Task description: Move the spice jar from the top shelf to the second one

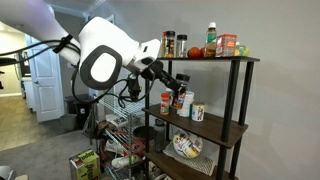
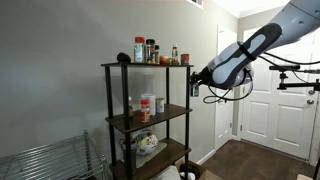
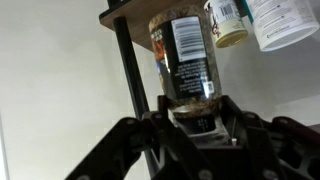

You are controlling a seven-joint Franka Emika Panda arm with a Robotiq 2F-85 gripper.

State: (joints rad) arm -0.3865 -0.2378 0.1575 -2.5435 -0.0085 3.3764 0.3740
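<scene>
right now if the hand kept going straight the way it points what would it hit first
The hand is closed on the spice jar. Past it, the wooden shelf board looks first in line, though depth is unclear.

Soft, even room light filled both exterior views, which looked coarse and slightly blurred, the white arm [image 1: 100, 55] nearly blown out, while the wrist view was dimmer, its gripper [image 3: 192, 118] dark and out of focus.
</scene>
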